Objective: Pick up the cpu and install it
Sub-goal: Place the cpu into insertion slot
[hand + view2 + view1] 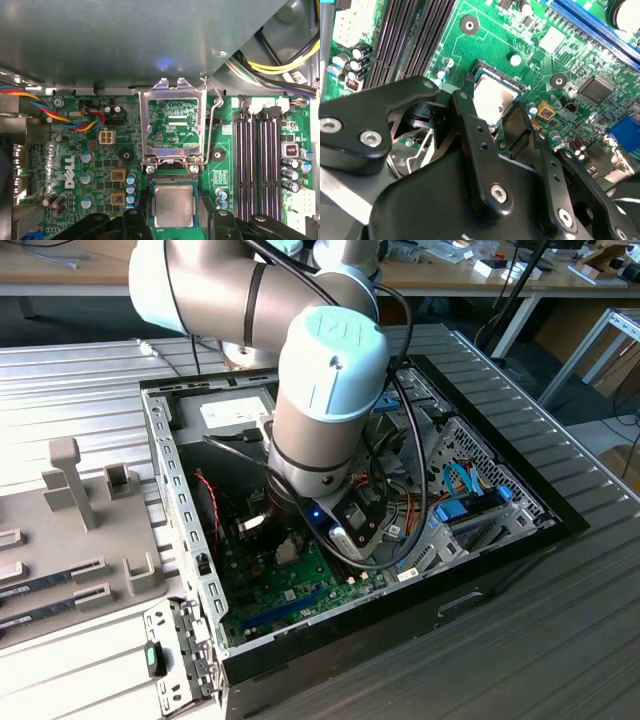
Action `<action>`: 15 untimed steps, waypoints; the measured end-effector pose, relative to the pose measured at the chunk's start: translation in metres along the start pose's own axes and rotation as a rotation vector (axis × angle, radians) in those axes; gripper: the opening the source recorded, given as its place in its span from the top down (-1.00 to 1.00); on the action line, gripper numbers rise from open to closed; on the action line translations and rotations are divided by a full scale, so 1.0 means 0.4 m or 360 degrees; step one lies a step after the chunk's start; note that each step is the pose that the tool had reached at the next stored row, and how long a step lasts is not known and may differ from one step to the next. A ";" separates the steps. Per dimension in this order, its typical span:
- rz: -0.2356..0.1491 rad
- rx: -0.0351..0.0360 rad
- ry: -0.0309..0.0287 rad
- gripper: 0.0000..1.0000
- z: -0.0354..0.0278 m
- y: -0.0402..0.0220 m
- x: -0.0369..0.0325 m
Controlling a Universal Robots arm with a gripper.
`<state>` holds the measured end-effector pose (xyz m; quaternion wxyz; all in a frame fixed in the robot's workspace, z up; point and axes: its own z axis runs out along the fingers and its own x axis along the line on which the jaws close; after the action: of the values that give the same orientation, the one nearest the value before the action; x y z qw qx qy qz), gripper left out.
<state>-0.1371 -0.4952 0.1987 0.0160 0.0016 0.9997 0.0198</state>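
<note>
The cpu (173, 206), a flat silvery square with a thin green rim, lies level in the socket on the green motherboard (75, 165); the second wrist view shows the cpu (492, 97) from an angle. My gripper (173, 217) sits low over it, one black finger (137, 225) tight against one edge and the other at the opposite edge. In the second wrist view the gripper (492, 107) closes on the chip's two sides. In the exterior view my arm (330, 390) reaches down into the open computer case (165, 470).
The socket's metal load plate (172, 125) stands flipped open just beyond the cpu, its wire lever (218, 120) raised. Memory slots (255, 160), coloured fan wires (75, 117) and capacitors crowd the board. A grey fixture tray (70, 500) lies at the exterior view's left.
</note>
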 end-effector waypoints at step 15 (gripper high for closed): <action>0.0000 -0.0002 -0.00024 -0.09 -0.004 0.001 0.000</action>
<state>-0.1373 -0.4950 0.2005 0.0168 0.0017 0.9996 0.0204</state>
